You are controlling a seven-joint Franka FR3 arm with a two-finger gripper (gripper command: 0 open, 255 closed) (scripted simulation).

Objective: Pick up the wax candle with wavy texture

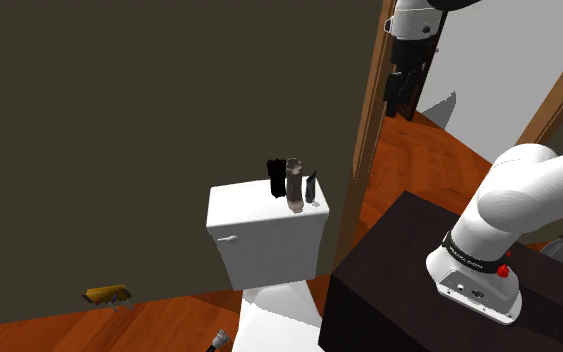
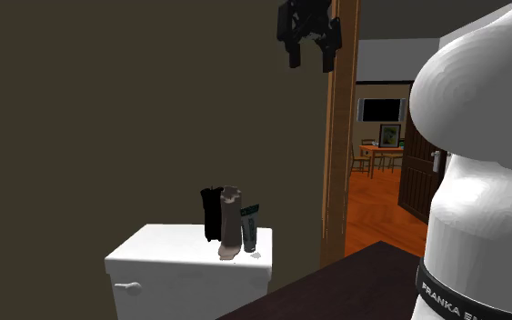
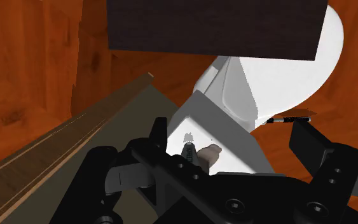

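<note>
The wavy candle (image 1: 293, 185), a brownish-grey upright column, stands on the white toilet tank (image 1: 239, 215) against the dark wall. A black object (image 1: 276, 177) is close behind it and a small dark tube (image 1: 312, 187) beside it. The second exterior view shows the candle (image 2: 230, 227) between the black object (image 2: 212, 214) and the tube (image 2: 249, 227). My gripper (image 1: 401, 105) hangs high above the tank, by the wooden door frame (image 1: 364, 150), fingers pointing down. Its fingers stand apart with nothing between them (image 2: 310, 62). In the wrist view the candle (image 3: 208, 156) lies far below the open gripper (image 3: 234, 143).
My dark box stand (image 1: 389, 270) sits next to the toilet bowl (image 1: 269, 320). Low on the wall is a yellow object, and on the wooden floor lies a small dark item (image 1: 219, 340). Beyond the door frame (image 2: 338, 136) is a room with chairs.
</note>
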